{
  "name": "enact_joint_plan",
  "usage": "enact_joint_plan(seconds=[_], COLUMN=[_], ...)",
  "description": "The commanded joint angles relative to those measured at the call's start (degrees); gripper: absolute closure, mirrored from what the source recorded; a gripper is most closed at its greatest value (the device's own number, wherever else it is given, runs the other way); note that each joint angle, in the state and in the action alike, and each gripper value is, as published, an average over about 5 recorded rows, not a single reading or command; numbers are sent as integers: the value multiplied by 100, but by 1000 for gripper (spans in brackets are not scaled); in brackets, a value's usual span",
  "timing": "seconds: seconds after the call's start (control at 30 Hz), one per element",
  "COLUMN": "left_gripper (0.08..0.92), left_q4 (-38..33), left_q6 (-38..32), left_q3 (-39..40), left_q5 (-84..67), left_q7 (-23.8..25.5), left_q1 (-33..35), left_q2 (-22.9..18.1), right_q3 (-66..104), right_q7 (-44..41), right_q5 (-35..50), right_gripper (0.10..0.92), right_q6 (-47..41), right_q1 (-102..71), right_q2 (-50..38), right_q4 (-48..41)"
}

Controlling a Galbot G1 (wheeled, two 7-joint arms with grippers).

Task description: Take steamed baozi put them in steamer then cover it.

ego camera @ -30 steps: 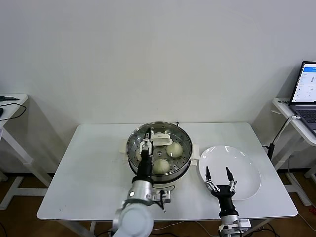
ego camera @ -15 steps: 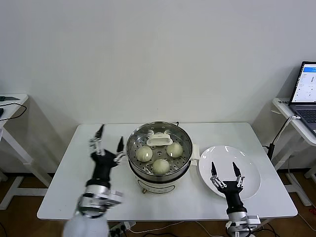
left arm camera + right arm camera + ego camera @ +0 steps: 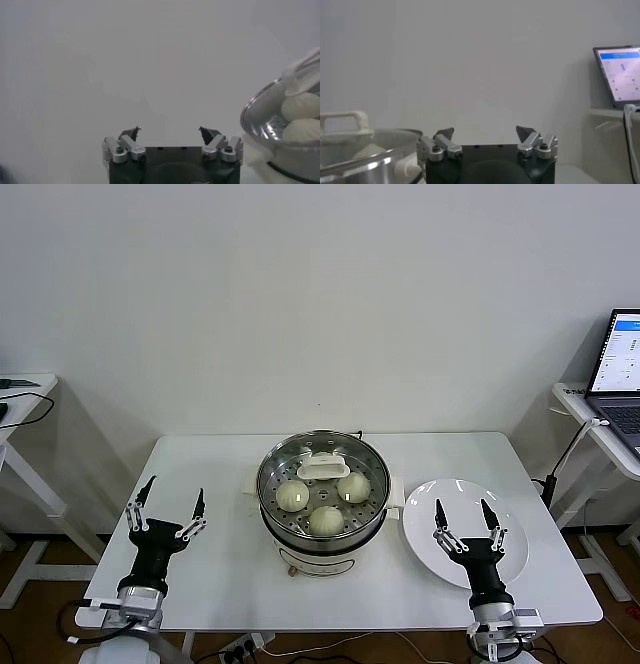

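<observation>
Plain white wall fills the back of the room; at far left a 2nd white side table (image 3: 25, 384) w/ a black cable on it. Main white desk (image 3: 200, 474) sits centre. Left tool (image 3: 166, 514) hangs over the desk's front-left corner area, fingers spread wide, gripping nothing, well apart from the pot. Steamer (image 3: 323, 529) stands mid-desk, nearer the front edge than the back, steel pot in a white base. Inside on the perforated tray: 3 steamed baozi (image 3: 292, 495) clearly seen, others at approx centre-front and right; a 4th can't be confirmed. Cover (image 3: 324, 466) w/ white handle appears on the pot, glass clear so buns show thru; seating on the rim looks complete but hard to be sure. White plate (image 3: 455, 496) lies just beside the steamer, toward the desk's right edge. Right tool (image 3: 466, 519) is above the plate's front part, fingers wide apart, holding nothing. Far right: laptop (image 3: 620, 369) w/ lit screen on another side table, cable dropping down.
</observation>
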Motion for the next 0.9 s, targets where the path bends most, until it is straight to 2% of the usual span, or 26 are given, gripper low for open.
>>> enact_joint_plan(seconds=[0.03, 0.9], left_gripper=[177, 177], left_q4=[170, 246], left_q6=[-586, -665], left_q3=[-519, -391], left_q5=[-891, -848], left_q7=[125, 117], left_q1=[373, 397], left_q2=[-150, -177], right_q3=[65, 37], right_q7=[34, 139], right_q5=[-85, -392], right_gripper=[203, 203], right_q6=[-276, -311], right_q1=[-29, -168], right_q2=[-8, 73], right_q4=[262, 359])
